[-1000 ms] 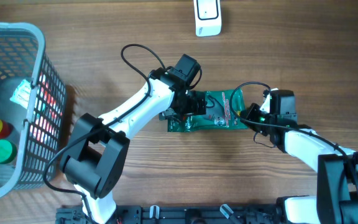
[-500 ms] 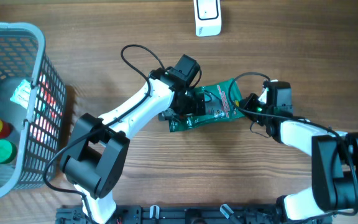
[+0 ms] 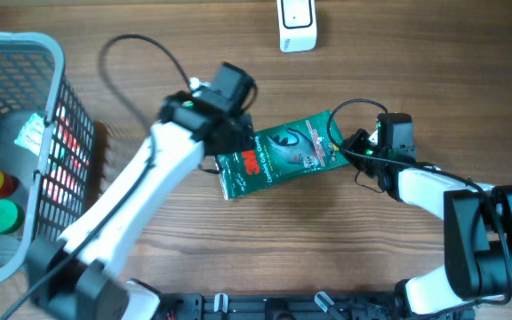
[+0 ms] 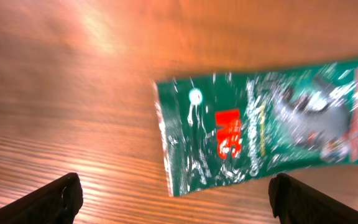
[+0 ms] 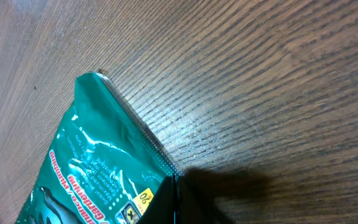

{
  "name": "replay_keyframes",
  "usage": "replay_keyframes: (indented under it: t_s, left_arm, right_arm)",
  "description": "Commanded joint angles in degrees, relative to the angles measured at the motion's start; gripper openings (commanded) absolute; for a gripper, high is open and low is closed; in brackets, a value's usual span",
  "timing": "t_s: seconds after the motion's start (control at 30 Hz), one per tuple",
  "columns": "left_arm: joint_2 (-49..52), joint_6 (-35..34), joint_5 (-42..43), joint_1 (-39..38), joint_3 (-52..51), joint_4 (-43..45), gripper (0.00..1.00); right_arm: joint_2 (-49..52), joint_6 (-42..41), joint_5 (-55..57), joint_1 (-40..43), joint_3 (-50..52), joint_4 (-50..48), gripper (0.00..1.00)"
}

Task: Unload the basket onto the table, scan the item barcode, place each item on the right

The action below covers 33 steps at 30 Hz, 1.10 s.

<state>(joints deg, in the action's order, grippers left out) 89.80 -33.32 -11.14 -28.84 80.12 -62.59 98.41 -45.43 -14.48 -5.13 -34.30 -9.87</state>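
The item is a flat green packet (image 3: 274,160) with a red logo, lying tilted on the wood table; no barcode shows on its upper face. My right gripper (image 3: 352,148) is shut on the packet's right edge, and in the right wrist view the closed jaws (image 5: 176,200) pinch the sealed border of the packet (image 5: 98,162). My left gripper (image 3: 230,144) hovers open above the packet's left end. Its two dark fingertips (image 4: 61,196) stand wide apart in the left wrist view with only table between them, and the packet (image 4: 260,130) lies just beyond.
A white scanner (image 3: 298,23) lies at the table's far edge. A grey wire basket (image 3: 56,107) holding a few other items stands at the left. Cables loop over both wrists.
The left arm has drawn back and lifted off the packet, swinging left. The packet has slid left and tilted, its red logo now uncovered. The right gripper keeps its hold.
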Motion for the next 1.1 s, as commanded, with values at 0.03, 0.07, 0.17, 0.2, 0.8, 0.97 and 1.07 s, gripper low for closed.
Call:
replay_keyframes:
  t_s: [0.03, 0.07, 0.17, 0.2, 0.8, 0.97, 1.07]
  left_arm:
    - [-7.04, -0.15, -2.49, 1.84, 1.03, 0.39, 1.0]
    - [-8.26, -0.15, -2.49, 2.1, 1.03, 0.39, 1.0]
    - [-11.76, -0.15, -3.78, 2.62, 1.03, 0.44, 1.0]
    - [-12.76, -0.15, -4.37, 2.73, 1.03, 0.44, 1.0]
    - [-28.61, -11.47, -11.06, 31.47, 1.01, 1.99, 1.0]
    - [-27.98, -16.68, -10.64, 44.85, 0.98, -3.1, 1.0]
    - [-26.29, -16.72, -10.99, 52.92, 0.68, -4.94, 1.0]
  right_arm:
    - [8.17, 0.61, 11.93, 0.48, 5.35, 6.1, 0.14]
    - [7.96, 1.77, 10.32, 0.48, 5.07, 6.16, 0.4]
    - [5.53, 6.51, 5.4, 0.48, 2.51, 9.31, 0.89]
    - [3.78, 6.54, 5.42, 0.48, 1.25, 12.26, 0.96]
    - [-41.68, 8.02, 1.25, -1.29, -6.73, 44.39, 1.0]
    - [-39.98, 9.27, 1.2, -6.32, -6.71, 44.52, 1.0]
    - [-39.47, 9.22, 1.27, -10.67, -6.71, 44.48, 0.99]
